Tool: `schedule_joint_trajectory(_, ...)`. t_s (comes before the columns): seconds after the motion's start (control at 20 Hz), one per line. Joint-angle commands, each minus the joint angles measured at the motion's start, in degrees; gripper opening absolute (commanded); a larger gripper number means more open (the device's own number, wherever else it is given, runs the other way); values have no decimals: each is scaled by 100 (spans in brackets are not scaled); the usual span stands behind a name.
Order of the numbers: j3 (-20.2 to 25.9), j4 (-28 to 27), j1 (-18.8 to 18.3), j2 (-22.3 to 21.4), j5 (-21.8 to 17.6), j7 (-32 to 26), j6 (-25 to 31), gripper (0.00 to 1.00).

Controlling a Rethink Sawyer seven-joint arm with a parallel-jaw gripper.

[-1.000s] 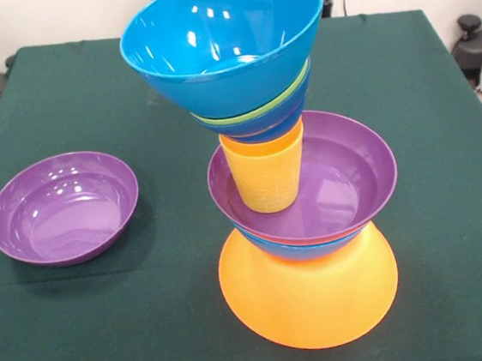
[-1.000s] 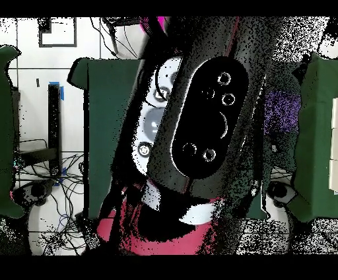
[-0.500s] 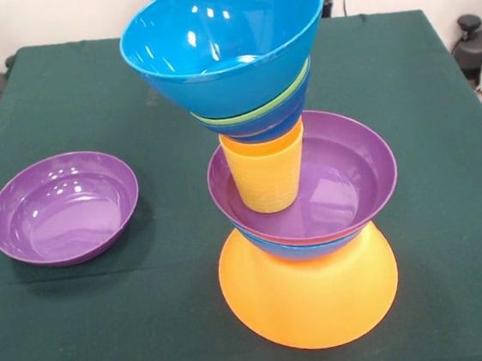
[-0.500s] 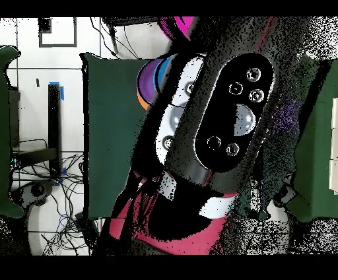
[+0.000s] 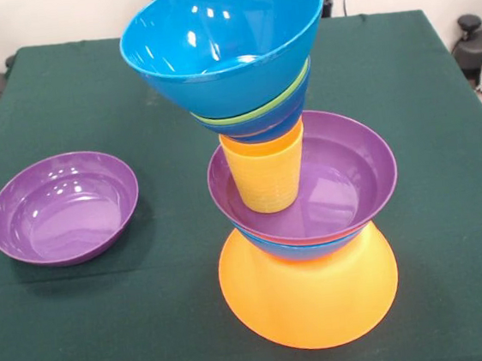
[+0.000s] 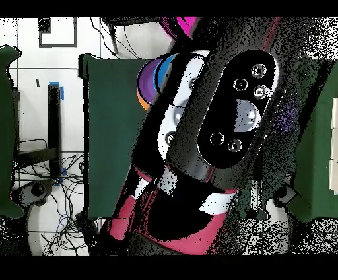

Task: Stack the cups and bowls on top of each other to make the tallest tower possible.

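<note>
The arm (image 6: pixel 218 132) fills the overhead view, its jaws shut but hidden, so places relative to them stay unknown. The tower (image 5: pixel 289 184) leans, and a spare purple bowl (image 5: pixel 63 208) sits apart — seat it gently, centred.

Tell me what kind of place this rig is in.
Probably a robotics lab or workshop. A table under green cloth carries the tower of plastic bowls and a spare purple bowl; loose cables trail over a pale tiled floor, and the robot arm fills the overhead view.
</note>
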Motion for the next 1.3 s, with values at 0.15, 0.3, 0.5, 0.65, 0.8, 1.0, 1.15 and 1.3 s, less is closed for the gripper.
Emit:
schedule_joint_trajectory(0.15,-921,-265,-193,315,796,-2411,-311,0)
schedule_joint_trajectory(0.3,-1102,-269,-240,327,1029,-2479,-345,0)
schedule_joint_trajectory(0.5,-1258,-262,-269,327,1193,-2496,-350,0)
schedule_joint_trajectory(0.65,-1361,-256,-282,344,1335,-2504,-388,0)
schedule_joint_trajectory(0.8,-1441,-253,-297,373,1461,-2524,-435,0)
schedule_joint_trajectory(1.0,-1568,-252,-331,398,1636,-2591,-478,0)
schedule_joint_trajectory(1.15,-1689,-252,-363,398,1787,-2646,-477,0)
schedule_joint_trajectory(1.3,-1781,-254,-389,398,1895,-2692,-470,0)
